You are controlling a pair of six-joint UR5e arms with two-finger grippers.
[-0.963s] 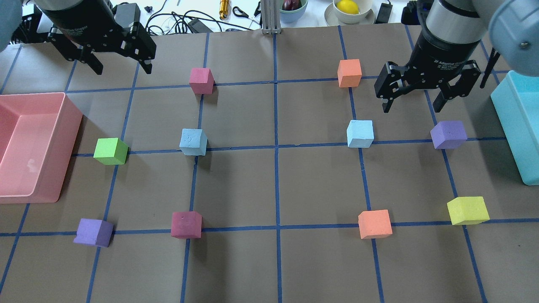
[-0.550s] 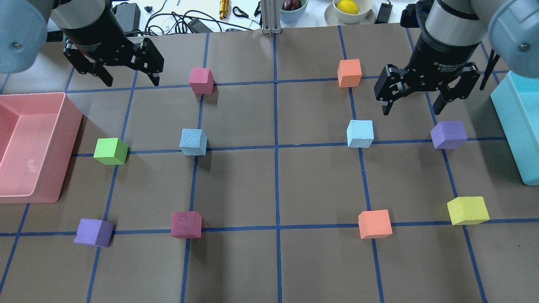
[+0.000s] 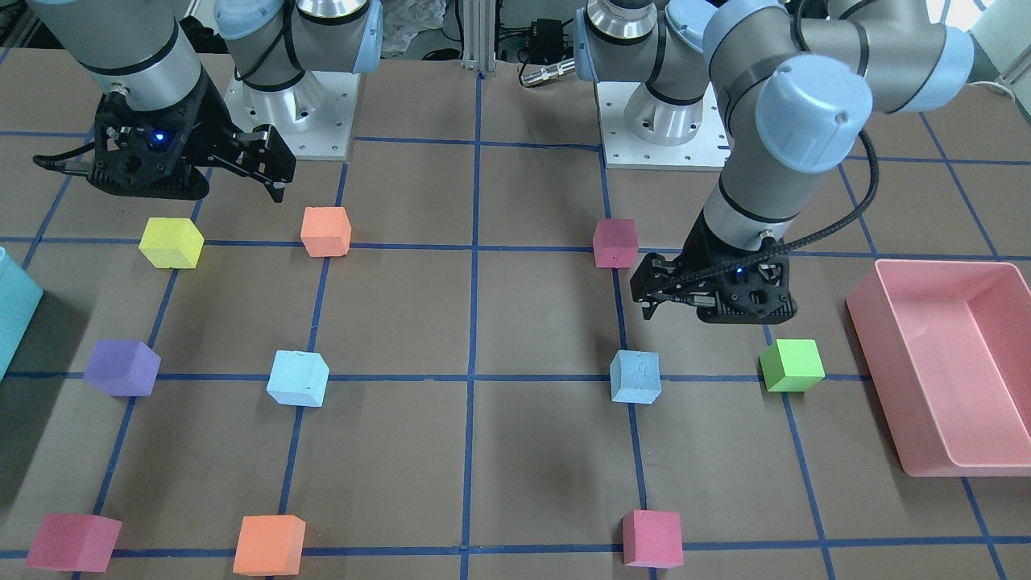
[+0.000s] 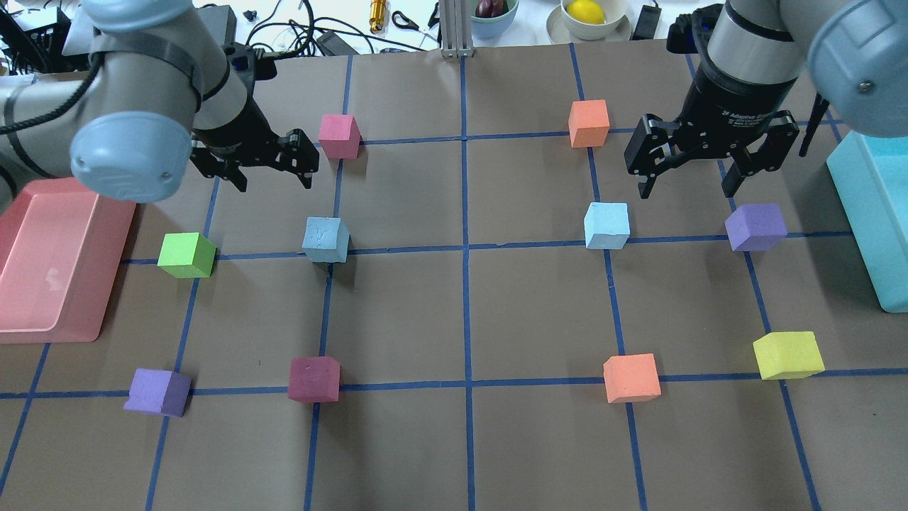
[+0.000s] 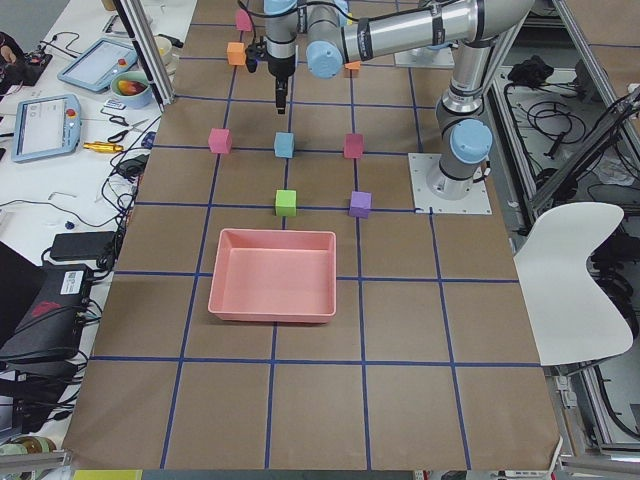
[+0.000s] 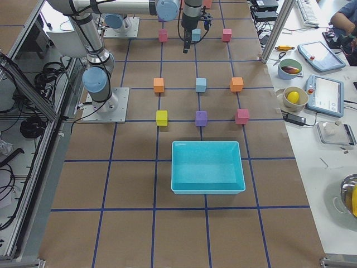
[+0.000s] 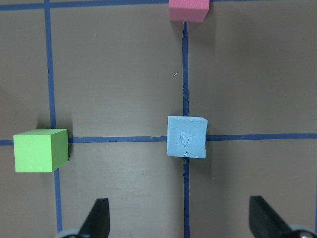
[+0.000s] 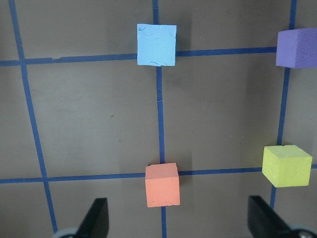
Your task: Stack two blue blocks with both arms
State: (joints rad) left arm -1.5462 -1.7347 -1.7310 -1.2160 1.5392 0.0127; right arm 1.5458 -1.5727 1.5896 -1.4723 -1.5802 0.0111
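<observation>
Left end effector (image 4: 273, 177) wide, at 11 o'clock above left blue block (image 4: 325, 240). Right end effector (image 4: 684, 188) wide, at 1 o'clock of right blue block (image 4: 606, 225). Blocks well apart across tabletop (image 4: 461, 312), every side exposed.

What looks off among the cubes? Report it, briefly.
Only minor things. The blue block on the robot's left has a dented, scuffed top face. The purple cube nearest the robot on that side looks turned against the tape lines. Nothing is toppled or spilled.
</observation>
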